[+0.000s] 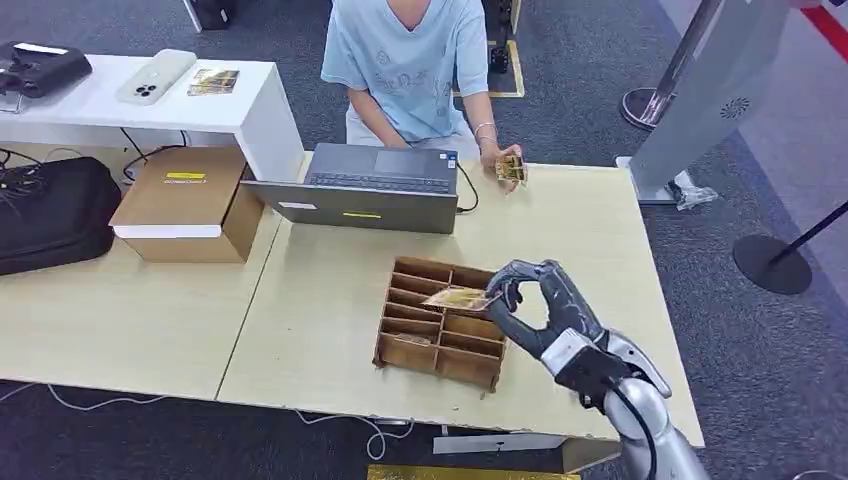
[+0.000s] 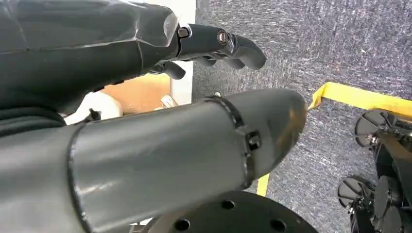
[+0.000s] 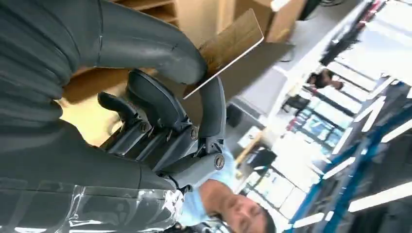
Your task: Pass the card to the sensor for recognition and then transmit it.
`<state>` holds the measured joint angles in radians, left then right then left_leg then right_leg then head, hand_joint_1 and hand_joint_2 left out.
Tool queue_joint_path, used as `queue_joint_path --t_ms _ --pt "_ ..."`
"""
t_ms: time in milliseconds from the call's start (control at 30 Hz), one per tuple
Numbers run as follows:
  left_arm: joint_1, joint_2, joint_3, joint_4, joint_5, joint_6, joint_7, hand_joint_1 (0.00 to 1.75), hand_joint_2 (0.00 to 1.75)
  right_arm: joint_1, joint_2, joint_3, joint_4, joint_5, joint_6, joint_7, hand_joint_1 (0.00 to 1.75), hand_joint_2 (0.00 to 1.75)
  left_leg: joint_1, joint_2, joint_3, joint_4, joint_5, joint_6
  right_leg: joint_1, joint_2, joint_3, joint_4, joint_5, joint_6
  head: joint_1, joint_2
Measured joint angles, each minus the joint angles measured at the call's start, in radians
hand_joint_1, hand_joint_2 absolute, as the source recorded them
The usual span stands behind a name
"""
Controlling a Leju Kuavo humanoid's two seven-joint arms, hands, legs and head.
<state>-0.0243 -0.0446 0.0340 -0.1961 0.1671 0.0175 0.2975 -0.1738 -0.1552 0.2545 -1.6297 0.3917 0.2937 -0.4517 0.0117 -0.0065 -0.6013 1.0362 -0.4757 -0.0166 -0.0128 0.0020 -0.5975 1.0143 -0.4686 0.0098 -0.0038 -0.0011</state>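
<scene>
The pale wooden table (image 1: 150, 320) spans the lower two thirds of the head view, from the left edge to past the centre-right; a white desk (image 1: 240, 110) stands at upper left, carrying a black device (image 1: 40, 68), a phone (image 1: 157, 75) lying face down and a small stack of cards (image 1: 214, 81); a person in a light blue shirt (image 1: 400, 60) sits at top centre behind an open grey laptop (image 1: 375, 187), one hand (image 1: 508, 165) raised at the laptop's right side and holding a card of its own; a black bag (image 1: 50, 210) lies at the left edge and a cardboard box (image 1: 188, 203) sits just right of it, near the laptop's left corner; a grey slanted stand (image 1: 700, 100) rises at upper right on the carpet; the wooden divided tray (image 1: 440, 345) rests on the table at lower centre, its compartments open upward; the right hand (image 1: 535, 305) comes in from lower right and pinches the card (image 1: 458, 298) between thumb and a finger, the card held roughly flat above the tray's upper right compartments; in the right wrist view the card (image 3: 228, 46) is clamped at one edge by the thumb and a dark finger (image 3: 213, 109), the other fingers curled beneath; the left hand (image 2: 194, 53) hangs over the carpet beside a yellow floor line (image 2: 359, 97), holding nothing, fingers extended and apart from the thumb.
</scene>
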Motion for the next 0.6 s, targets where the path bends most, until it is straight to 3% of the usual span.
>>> queue_joint_path --t_ms 300,600 --pt "-0.011 0.006 0.000 0.000 -0.031 -0.040 -0.011 0.00 0.00 -0.248 0.057 0.058 0.087 -0.012 -0.047 0.056 1.75 1.75 0.000 0.000 0.000 0.000 0.001 -0.001 0.000 0.000 0.000 0.001 0.001 0.000 0.000 0.000" --pt "-0.018 0.015 0.000 0.000 -0.036 -0.067 -0.014 0.00 0.00 -0.548 0.139 0.190 0.271 0.319 -0.273 0.207 1.75 1.75 0.000 0.000 0.000 0.000 0.001 -0.001 0.000 0.001 -0.001 0.002 0.001 -0.001 0.000 0.000"
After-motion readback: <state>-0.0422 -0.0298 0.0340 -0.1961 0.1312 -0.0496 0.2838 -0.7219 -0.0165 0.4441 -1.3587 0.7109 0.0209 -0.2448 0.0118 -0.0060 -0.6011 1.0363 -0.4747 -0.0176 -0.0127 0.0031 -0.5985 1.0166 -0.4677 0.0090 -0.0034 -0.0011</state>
